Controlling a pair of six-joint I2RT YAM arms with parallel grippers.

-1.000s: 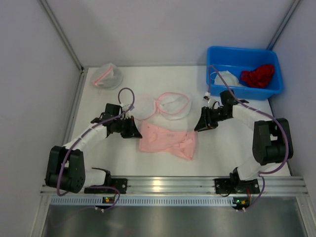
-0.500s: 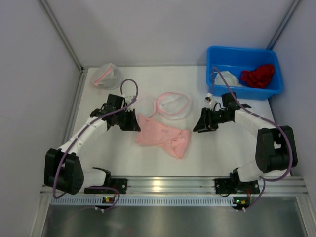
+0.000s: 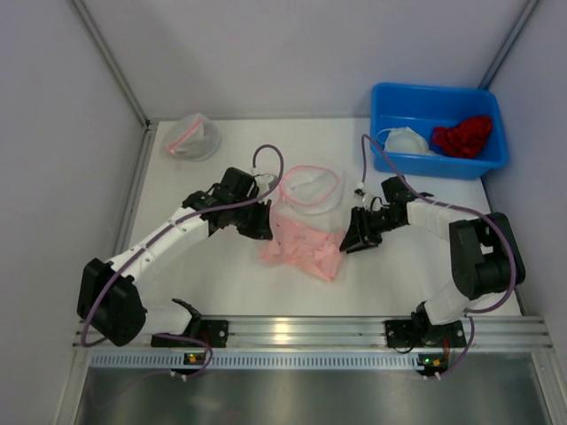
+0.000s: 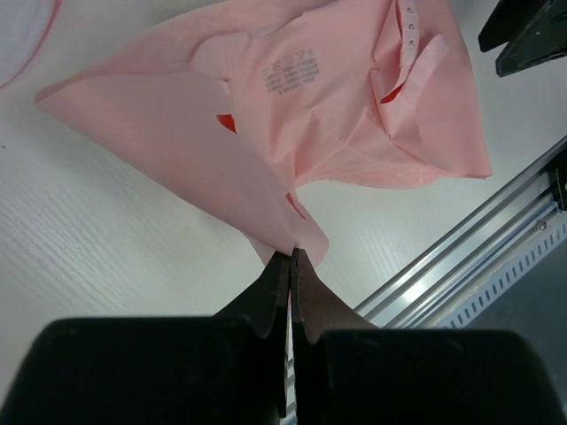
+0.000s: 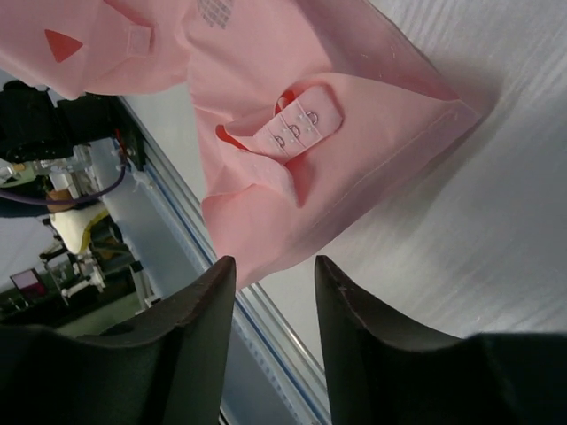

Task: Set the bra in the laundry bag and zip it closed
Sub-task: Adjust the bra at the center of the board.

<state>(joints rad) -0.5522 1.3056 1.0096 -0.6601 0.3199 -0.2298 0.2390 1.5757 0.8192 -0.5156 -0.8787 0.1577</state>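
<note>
The left jaws are clamped on an edge of the bra (image 3: 306,250) (just a thin fold); the right jaws stand open beside its other end, gripping nothing. The bag (image 3: 310,184) lies just behind.

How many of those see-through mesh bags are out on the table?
2. One mesh bag lies by the far left corner, a second mesh bag mid-table behind the pink bra. The white bundle in the blue bin may be a third; unclear.

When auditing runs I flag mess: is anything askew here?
The bra lies crumpled, folded over itself, its hook tab exposed, one corner pinched in the left gripper. Nothing looks spilled or damaged.
</note>
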